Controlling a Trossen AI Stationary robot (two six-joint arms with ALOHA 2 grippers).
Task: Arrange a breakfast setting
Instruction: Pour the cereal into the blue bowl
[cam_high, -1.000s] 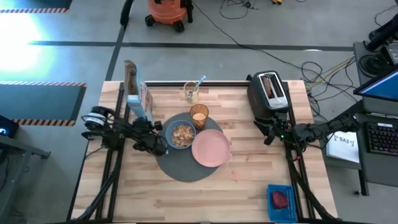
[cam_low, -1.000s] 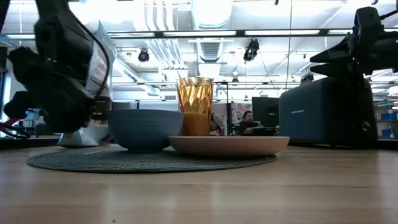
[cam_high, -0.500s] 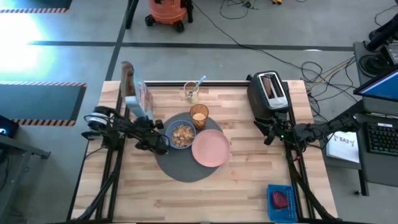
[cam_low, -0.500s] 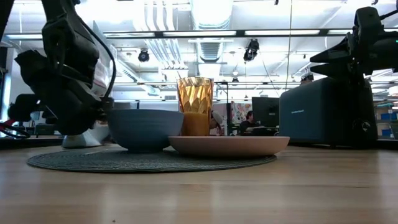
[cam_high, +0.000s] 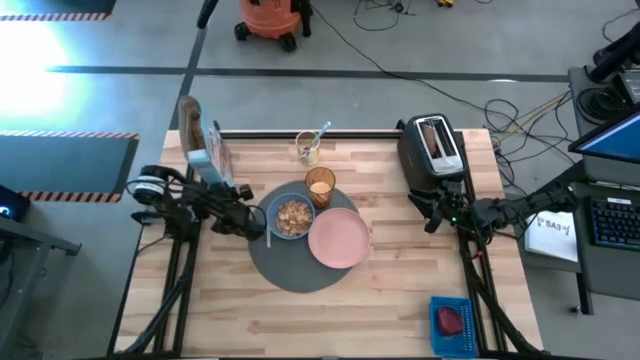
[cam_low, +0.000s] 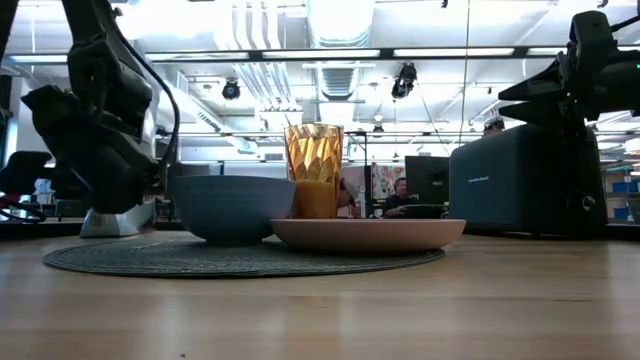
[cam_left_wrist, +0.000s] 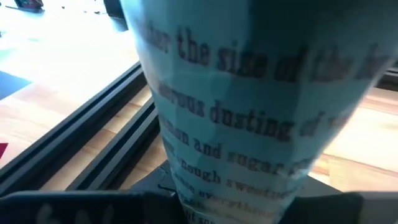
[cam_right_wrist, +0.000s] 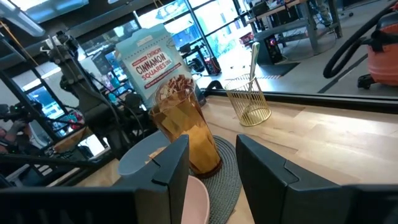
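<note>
The dark-grey mat (cam_high: 300, 268) carries the blue bowl (cam_high: 292, 216) with cereal in it, the pink plate (cam_high: 339, 239) and the amber tumbler (cam_high: 320, 186). A light-blue spoon (cam_high: 320, 132) stands in a clear holder at the far edge. The toast (cam_high: 435, 137) sits in the black toaster (cam_high: 430, 152). A red food piece (cam_high: 452, 321) lies in a blue basket. My left gripper (cam_high: 230, 198) is shut on a blue cereal box (cam_high: 203, 150) left of the bowl. My right gripper (cam_right_wrist: 211, 168) waits open by the toaster. My left gripper holds the cereal box by its lower part (cam_left_wrist: 239, 202), one finger on either side of it. The fingers (cam_left_wrist: 81, 208) come nearly level from the table's left side. The box stands roughly upright above them; whether its bottom rests on the table I cannot tell.
The toaster stands at the far right of the table. The blue basket (cam_high: 450, 325) sits at the near right corner. Bare wood lies along the near edge (cam_high: 300, 320) and between the plate and the right arm.
My left gripper has carried the cereal box away from the bowl toward the table's left edge. The box now stands near the far left corner, apart from the bowl.
</note>
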